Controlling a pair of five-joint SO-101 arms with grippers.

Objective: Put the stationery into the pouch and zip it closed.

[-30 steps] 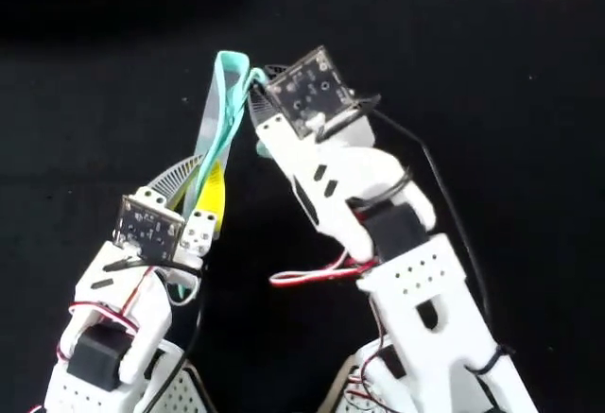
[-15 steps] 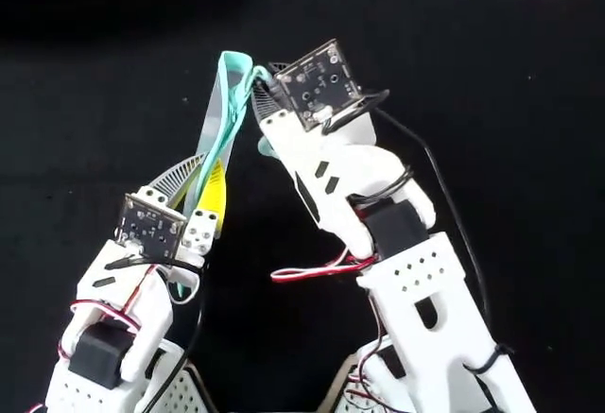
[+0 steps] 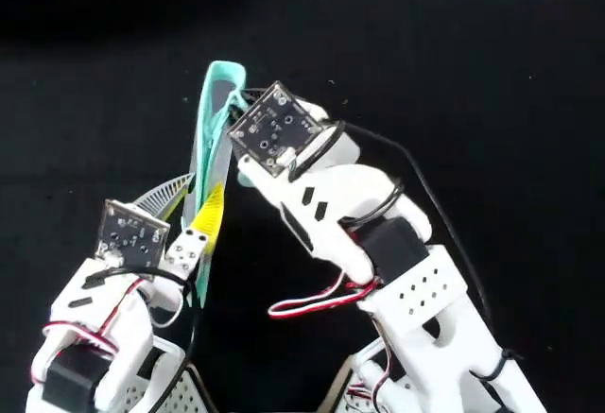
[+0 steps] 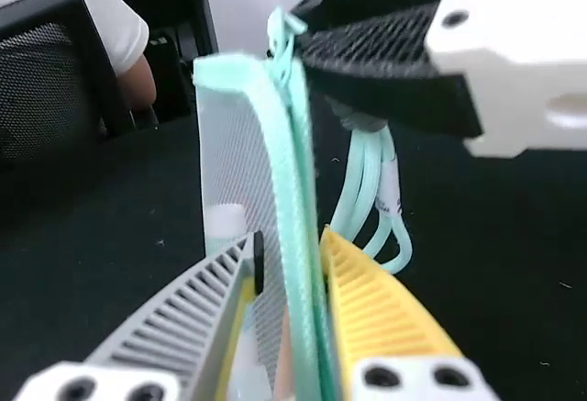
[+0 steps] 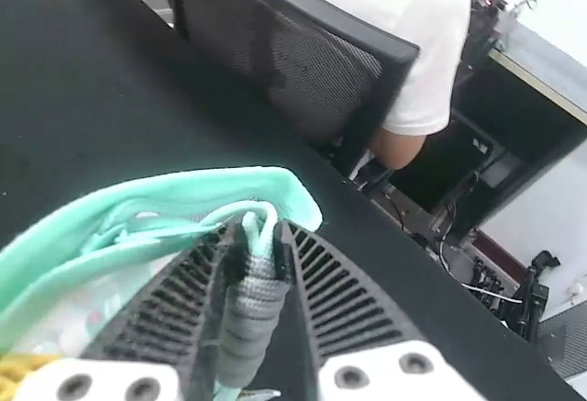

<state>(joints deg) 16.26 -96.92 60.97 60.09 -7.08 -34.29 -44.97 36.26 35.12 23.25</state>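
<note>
Held the mint mesh pouch [image 3: 206, 148] on edge above the black table [image 3: 492, 101], left of centre in the high view, with its long side running from the upper middle of the frame down toward the lower left. Clamped the lower end of it in the left gripper [image 3: 194, 207], near the lower left of that frame. Pressed the grey finger [image 4: 197, 300] against one mesh face and the yellow finger [image 4: 371, 318] against the other in the left wrist view, with the mint zipper band rising between them up the middle of the frame. Showed a pale item [image 4: 225, 222] behind the mesh just above the grey fingertip. Left a mint cord loop [image 4: 362, 185] hanging beside the pouch, right of centre, apart from the yellow finger. Met the top end of the pouch with the right gripper [image 5: 259, 228], its black ribbed fingers [image 4: 385, 52] reaching in from the upper right of the left wrist view. Closed those fingers tight, at centre frame in the right wrist view, on a grey wrapped cord that appeared to be the zipper pull [image 5: 261, 216], with the curled mint rim of the pouch just beyond the fingertips toward the left of the frame.
</note>
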